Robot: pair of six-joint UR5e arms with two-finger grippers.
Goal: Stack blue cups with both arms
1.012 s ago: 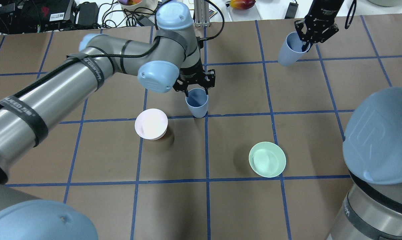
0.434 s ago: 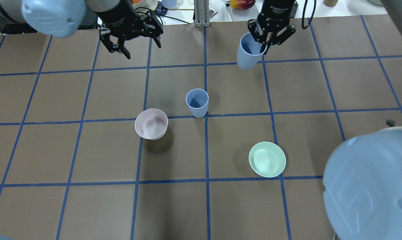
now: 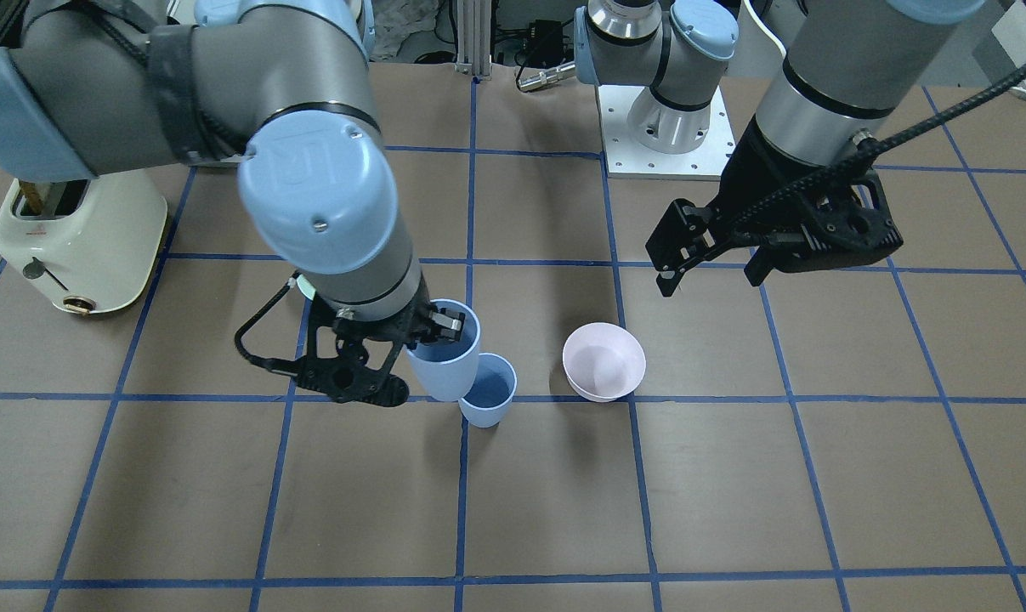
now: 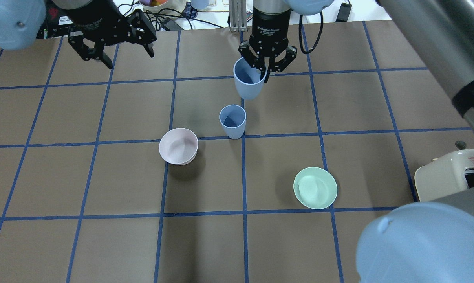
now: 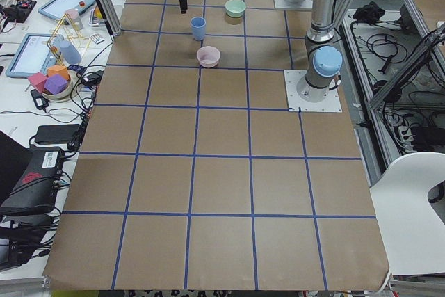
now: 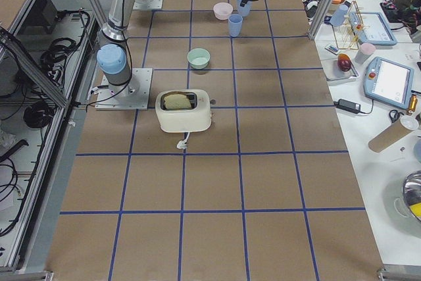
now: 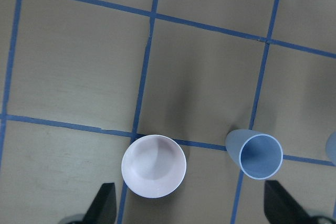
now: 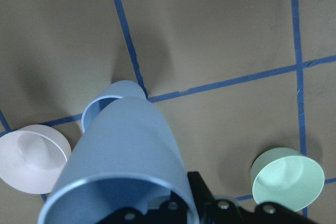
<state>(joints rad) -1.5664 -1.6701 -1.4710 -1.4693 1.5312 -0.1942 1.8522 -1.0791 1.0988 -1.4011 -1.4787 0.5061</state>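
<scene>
One blue cup (image 4: 233,121) stands upright near the table's middle; it also shows in the front view (image 3: 487,393) and the left wrist view (image 7: 257,156). My right gripper (image 4: 265,70) is shut on the rim of the second blue cup (image 4: 249,83), one finger inside it. That cup hangs tilted in the air just beyond the standing one, and shows in the front view (image 3: 444,364) and large in the right wrist view (image 8: 126,166). My left gripper (image 4: 130,59) is open and empty, high over the table's far left.
A pale pink bowl (image 4: 178,146) sits left of the standing cup. A mint-green bowl (image 4: 315,188) sits nearer on the right. A cream toaster (image 4: 449,175) stands at the right edge. Cables and clutter lie beyond the far edge.
My left gripper let go of the standing cup and withdrew to the far left. My right gripper carried its cup leftwards from the far right to just beyond the standing cup.
</scene>
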